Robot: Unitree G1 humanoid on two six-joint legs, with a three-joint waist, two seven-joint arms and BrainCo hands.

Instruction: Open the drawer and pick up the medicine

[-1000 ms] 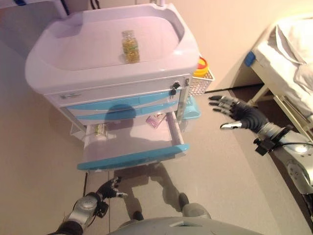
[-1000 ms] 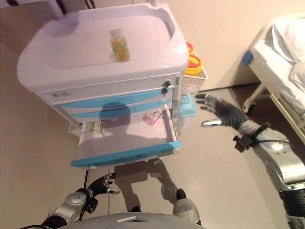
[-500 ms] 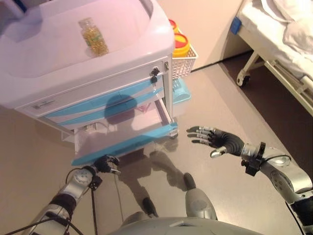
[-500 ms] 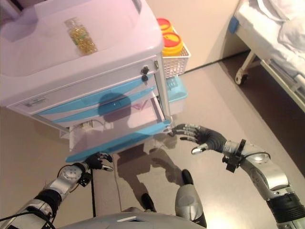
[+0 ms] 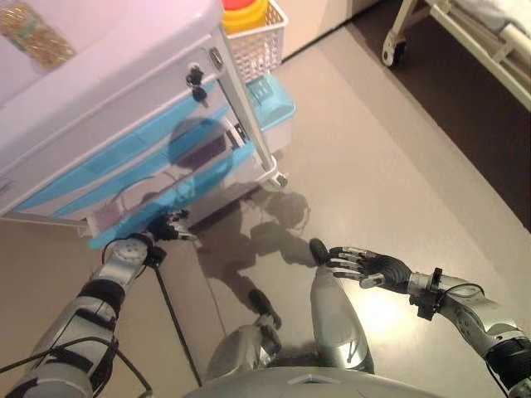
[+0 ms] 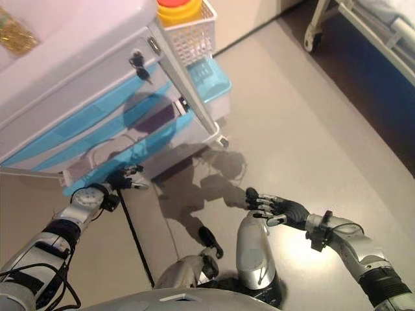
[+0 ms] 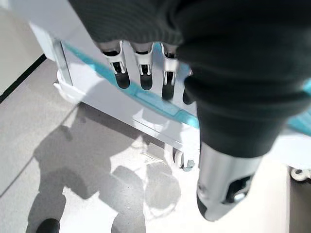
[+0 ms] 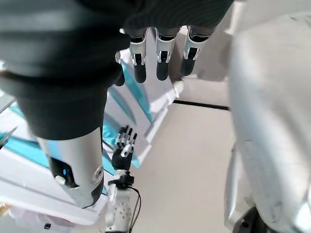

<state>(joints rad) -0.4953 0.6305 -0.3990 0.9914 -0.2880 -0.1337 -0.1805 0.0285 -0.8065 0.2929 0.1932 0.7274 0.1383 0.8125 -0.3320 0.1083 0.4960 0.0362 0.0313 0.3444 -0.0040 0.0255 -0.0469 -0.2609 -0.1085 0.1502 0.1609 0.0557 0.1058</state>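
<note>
The cart's lowest drawer [image 5: 195, 184] has a blue front; a strip of its inside shows. A clear bottle of yellow pills [image 5: 33, 37] stands on the cart top [image 5: 124, 33]. My left hand [image 5: 162, 228] is open, its straight fingers [image 7: 141, 68] at the lower edge of the drawer's blue front [image 7: 160, 104]. It also shows in the right wrist view [image 8: 124, 145]. My right hand [image 5: 365, 267] is open and empty, low over the floor, away from the cart.
A white wire basket with a yellow and red container [image 5: 249, 33] hangs on the cart's right side, a blue bin [image 5: 270, 104] below it. A caster [image 5: 280, 178] stands on the floor. A bed frame [image 5: 465, 37] is far right. A black seam runs along the floor.
The camera has tilted down and the cart has shifted up and left in view. My right hand has dropped low. My left hand is now at the drawer's front; less of the drawer's inside shows.
</note>
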